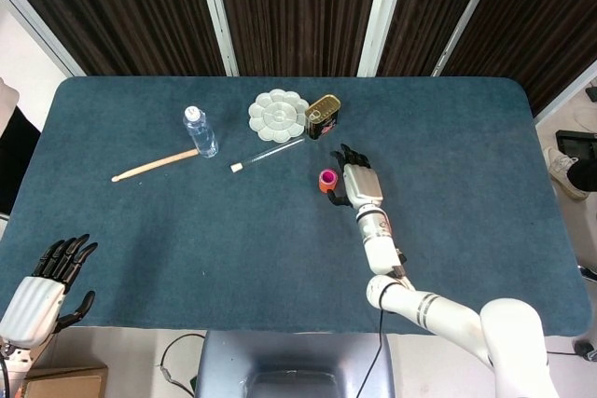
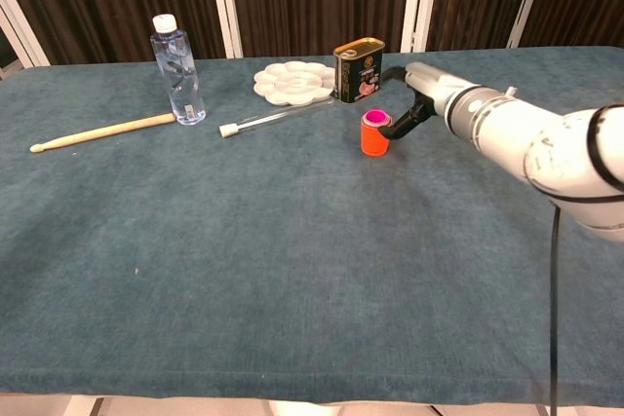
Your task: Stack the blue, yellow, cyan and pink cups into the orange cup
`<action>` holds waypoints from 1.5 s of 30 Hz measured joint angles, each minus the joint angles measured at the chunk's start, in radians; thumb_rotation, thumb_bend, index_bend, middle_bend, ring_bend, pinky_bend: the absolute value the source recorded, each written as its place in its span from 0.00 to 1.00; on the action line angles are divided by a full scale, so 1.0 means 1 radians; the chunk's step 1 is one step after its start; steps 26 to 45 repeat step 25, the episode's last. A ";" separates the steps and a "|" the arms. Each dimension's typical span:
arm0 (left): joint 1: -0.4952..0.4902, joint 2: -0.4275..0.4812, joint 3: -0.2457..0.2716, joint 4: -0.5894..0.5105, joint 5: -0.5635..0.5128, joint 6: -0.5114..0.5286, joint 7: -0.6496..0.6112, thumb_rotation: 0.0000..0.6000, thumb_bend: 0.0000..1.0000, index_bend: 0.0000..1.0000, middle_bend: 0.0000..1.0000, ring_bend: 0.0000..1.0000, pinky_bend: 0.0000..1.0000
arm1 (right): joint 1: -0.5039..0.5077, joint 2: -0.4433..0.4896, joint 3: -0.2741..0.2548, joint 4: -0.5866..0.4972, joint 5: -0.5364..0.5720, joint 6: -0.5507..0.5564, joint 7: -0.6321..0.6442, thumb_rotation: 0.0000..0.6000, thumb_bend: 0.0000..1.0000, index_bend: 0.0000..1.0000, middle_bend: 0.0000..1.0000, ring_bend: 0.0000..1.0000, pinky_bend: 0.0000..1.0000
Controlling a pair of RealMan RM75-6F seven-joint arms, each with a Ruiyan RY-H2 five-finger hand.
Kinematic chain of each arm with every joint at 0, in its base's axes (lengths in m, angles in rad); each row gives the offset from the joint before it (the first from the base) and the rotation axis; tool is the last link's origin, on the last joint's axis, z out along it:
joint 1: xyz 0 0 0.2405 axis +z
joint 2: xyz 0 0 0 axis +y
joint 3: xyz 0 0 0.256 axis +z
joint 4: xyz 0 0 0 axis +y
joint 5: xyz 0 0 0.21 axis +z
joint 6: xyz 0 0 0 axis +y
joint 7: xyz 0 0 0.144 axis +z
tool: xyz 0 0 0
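Observation:
The orange cup (image 2: 374, 139) stands upright mid-table, just in front of the tin. The pink cup (image 2: 374, 119) sits nested in it, with only its pink rim showing; in the head view the pink cup (image 1: 327, 178) shows as a pink ring over the orange cup (image 1: 323, 186). Any other cups inside are hidden. My right hand (image 2: 421, 106) reaches in from the right, and its dark fingertips (image 2: 391, 128) have let go of the pink rim. In the head view the right hand (image 1: 360, 183) lies right beside the stack. My left hand (image 1: 44, 288) hangs off the table's near left corner, empty, fingers spread.
Behind the stack stand a gold tin (image 2: 359, 70) and a white paint palette (image 2: 293, 83). A glass tube (image 2: 276, 117), a water bottle (image 2: 177, 70) and a wooden drumstick (image 2: 102, 132) lie to the left. The blue cloth table (image 2: 292, 270) stretches bare toward me.

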 measured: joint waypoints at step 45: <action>0.016 -0.045 -0.014 0.006 0.016 0.042 0.104 1.00 0.45 0.00 0.00 0.00 0.05 | -0.719 0.720 -0.575 -0.846 -0.619 0.713 0.015 1.00 0.33 0.02 0.00 0.00 0.00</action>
